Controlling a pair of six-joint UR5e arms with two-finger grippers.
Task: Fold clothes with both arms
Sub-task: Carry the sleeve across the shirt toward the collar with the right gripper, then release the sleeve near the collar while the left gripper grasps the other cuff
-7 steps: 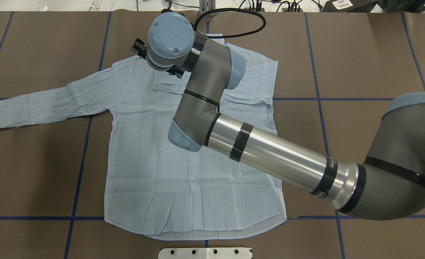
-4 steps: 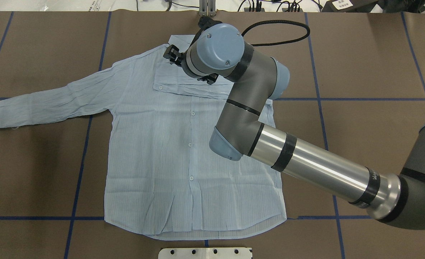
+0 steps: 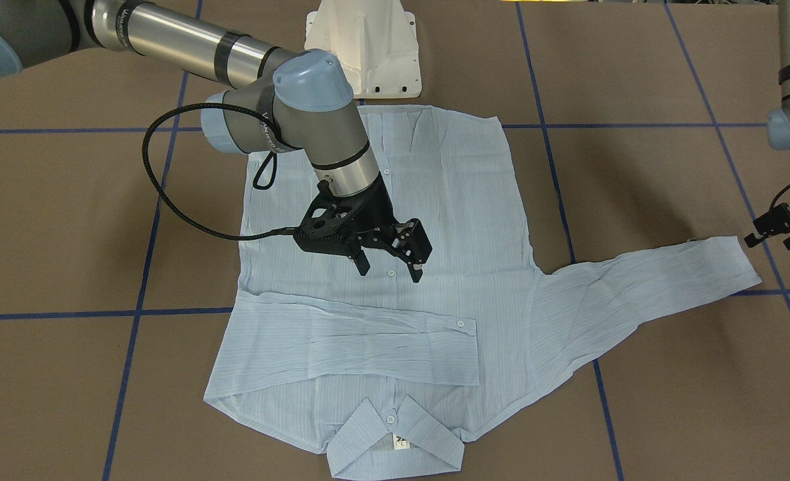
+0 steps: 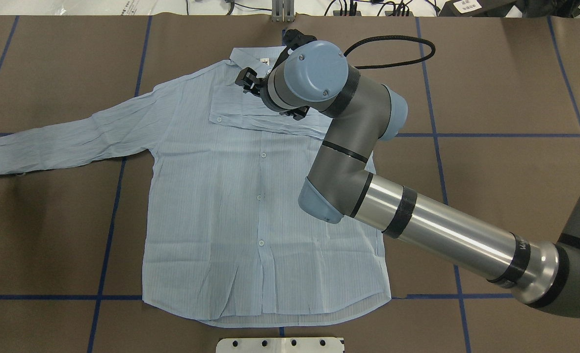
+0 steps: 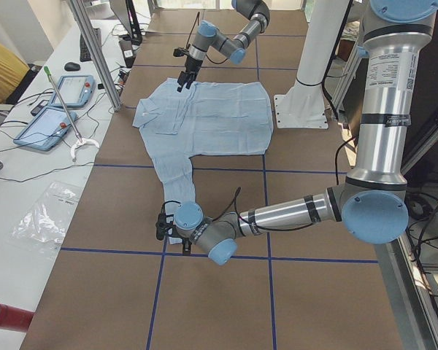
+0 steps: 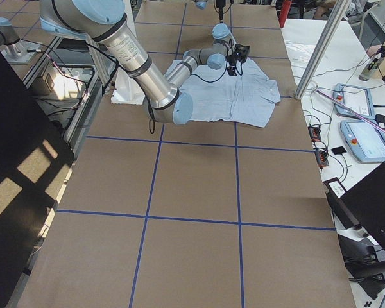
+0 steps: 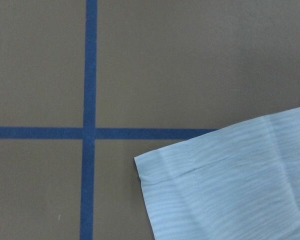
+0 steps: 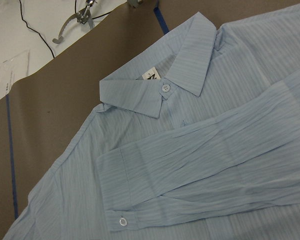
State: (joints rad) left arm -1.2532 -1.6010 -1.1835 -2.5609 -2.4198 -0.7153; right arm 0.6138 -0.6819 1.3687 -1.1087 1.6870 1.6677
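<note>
The pale-blue striped shirt (image 3: pixel 462 200) lies flat and front up on the brown table, with its collar (image 3: pixel 395 434) away from the robot. One sleeve (image 3: pixel 355 341) is folded across the chest. The other sleeve (image 3: pixel 635 287) stretches out to the robot's left. My right gripper (image 3: pixel 390 272) hangs open and empty just above the chest, beside the folded sleeve. Its wrist view shows the collar (image 8: pixel 160 85) and the folded sleeve's cuff (image 8: pixel 140 185). My left gripper (image 3: pixel 772 240) looks open and empty, close beside the outstretched cuff (image 3: pixel 729 264). That cuff also shows in the left wrist view (image 7: pixel 230 185).
The white pedestal base (image 3: pixel 361 53) stands by the shirt's hem. The right arm's black cable (image 3: pixel 168 194) loops beside the shirt. Blue tape lines (image 3: pixel 141 310) grid the brown table. A side bench with teach pendants (image 5: pixel 55 109) runs beyond the collar edge.
The right arm has swung a little rightward above the chest, near the collar, leaving the folded sleeve lying there. The left gripper has come in at the left edge and moved toward the outstretched cuff.
</note>
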